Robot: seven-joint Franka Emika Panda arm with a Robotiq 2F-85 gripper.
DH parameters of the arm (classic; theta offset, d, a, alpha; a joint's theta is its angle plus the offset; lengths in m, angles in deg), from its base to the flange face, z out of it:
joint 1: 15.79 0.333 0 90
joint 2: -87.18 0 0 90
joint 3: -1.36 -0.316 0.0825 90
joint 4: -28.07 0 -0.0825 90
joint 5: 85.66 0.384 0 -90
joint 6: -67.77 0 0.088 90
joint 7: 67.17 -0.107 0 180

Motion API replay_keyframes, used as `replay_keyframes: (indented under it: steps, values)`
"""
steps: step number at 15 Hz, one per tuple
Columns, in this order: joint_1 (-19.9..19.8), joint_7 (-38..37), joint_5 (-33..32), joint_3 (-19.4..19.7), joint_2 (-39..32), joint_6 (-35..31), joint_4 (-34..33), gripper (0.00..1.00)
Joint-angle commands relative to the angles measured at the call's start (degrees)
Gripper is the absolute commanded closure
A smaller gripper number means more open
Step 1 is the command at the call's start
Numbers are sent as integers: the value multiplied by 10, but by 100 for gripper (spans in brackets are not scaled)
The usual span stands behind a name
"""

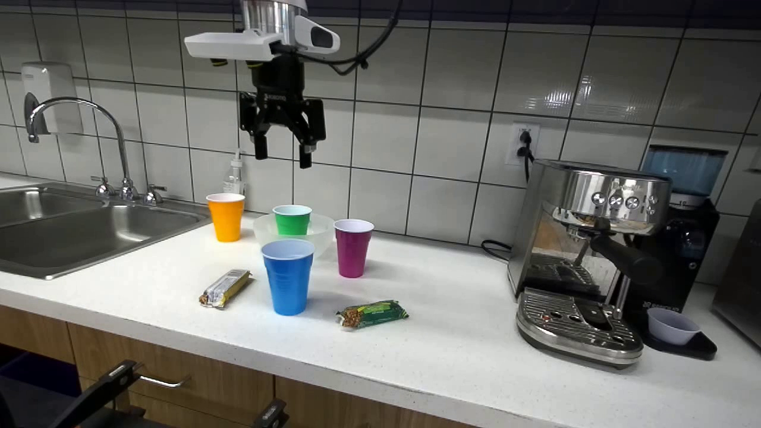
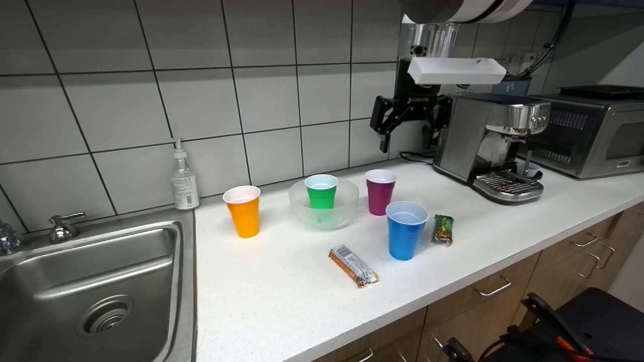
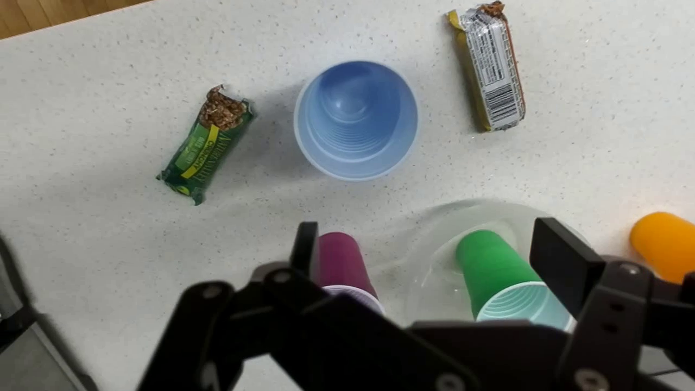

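Note:
My gripper (image 1: 283, 153) is open and empty, pointing down high above the counter; it also shows in an exterior view (image 2: 406, 142) and in the wrist view (image 3: 434, 247). Below it, a green cup (image 1: 292, 222) stands in a translucent bowl (image 2: 347, 207). A purple cup (image 1: 353, 252) stands beside the bowl. A blue cup (image 3: 355, 122) stands nearer the counter's front edge. An orange cup (image 2: 244, 216) stands near the sink. A green-wrapped granola bar (image 3: 206, 146) and a silver-and-yellow wrapped bar (image 3: 488, 70) lie on either side of the blue cup. The gripper touches nothing.
A steel sink (image 2: 183, 281) with a faucet (image 1: 122, 148) is at one end. A soap bottle (image 2: 184, 183) stands by the tiled wall. An espresso machine (image 1: 588, 202), a grinder (image 1: 678, 238) and a microwave oven (image 2: 588, 136) stand at the other end.

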Motion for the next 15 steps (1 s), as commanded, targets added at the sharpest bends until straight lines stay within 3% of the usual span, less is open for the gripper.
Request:
replay_keyframes:
  steps: [1, 15]
  values:
    - [-19, -27, -26, 6, -35, -33, -6, 0]
    - [-26, -100, -46, 47, -214, -108, -100, 0]
